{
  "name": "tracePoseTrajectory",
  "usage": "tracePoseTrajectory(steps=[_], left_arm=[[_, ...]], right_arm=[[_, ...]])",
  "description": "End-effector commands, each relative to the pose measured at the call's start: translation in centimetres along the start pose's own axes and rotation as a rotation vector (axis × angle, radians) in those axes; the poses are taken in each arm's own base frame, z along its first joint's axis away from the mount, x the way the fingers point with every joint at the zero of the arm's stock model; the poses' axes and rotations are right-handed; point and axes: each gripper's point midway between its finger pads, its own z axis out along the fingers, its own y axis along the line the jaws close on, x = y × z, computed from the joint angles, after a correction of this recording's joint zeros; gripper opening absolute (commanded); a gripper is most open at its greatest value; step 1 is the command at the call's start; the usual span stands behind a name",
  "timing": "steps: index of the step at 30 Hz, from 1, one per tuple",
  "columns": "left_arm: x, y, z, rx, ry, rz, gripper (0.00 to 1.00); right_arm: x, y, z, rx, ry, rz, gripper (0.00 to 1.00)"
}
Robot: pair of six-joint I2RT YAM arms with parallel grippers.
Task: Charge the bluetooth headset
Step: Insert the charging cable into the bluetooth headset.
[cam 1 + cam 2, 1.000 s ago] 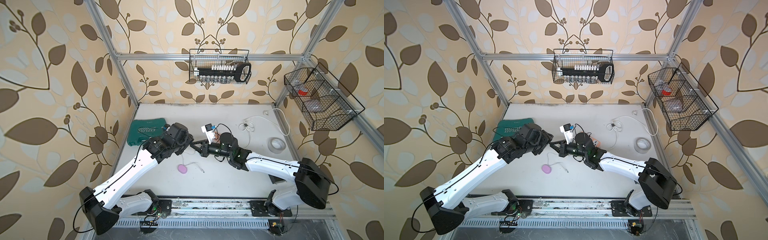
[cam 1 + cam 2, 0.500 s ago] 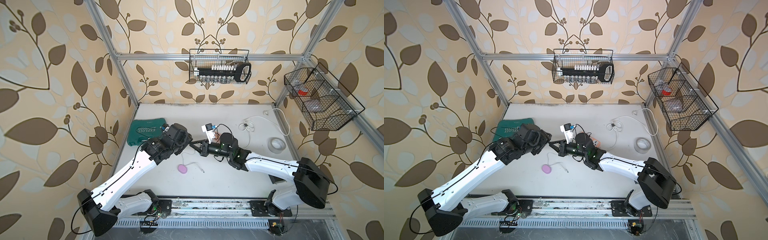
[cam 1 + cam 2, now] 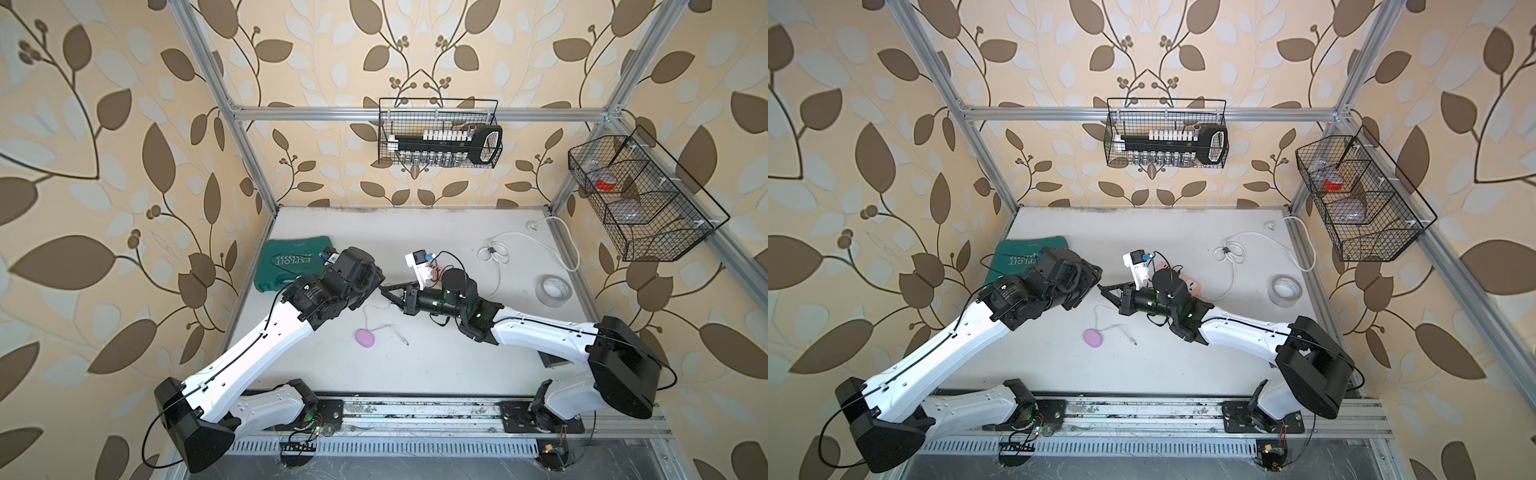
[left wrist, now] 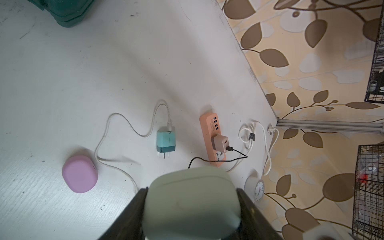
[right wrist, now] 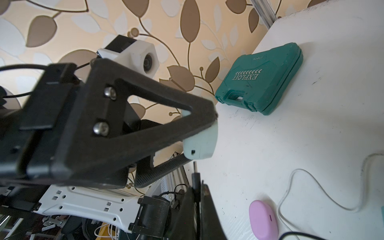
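Right wrist view: toolbox point(image 5: 262, 81) reads EXPLOIT beyond the gripped headset case point(image 5: 202, 143).

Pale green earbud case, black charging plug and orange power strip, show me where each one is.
pale green earbud case point(image 4: 192, 204): left wrist view, middle of its broad face.
black charging plug point(image 5: 195, 179): right wrist view, dark barrel behind the metal tip.
orange power strip point(image 4: 206, 135): left wrist view, bare casing beside the adapter.

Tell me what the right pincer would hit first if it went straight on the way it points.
Probably the pale green earbud case held in the left pincer. The black plug in the right pincer points at its port, with a small gap between.
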Motion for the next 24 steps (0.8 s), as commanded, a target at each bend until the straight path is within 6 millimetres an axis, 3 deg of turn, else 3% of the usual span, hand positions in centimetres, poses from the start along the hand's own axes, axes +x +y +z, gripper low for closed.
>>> tracePoseTrajectory(steps=[1,24], left_arm=[[-0.19,-0.72,-0.99,0.039,-0.013,0.02,0.38],[0.45,-1.12,-1.12,0.062,0.017,0.024,0.37]], right_arm=[[-0.76,0.99,-0.3,-0.021,-0.026,-0.013,0.08],[-1.53,1.42,0.65,-0.03,-0.03,-0.03,0.07]])
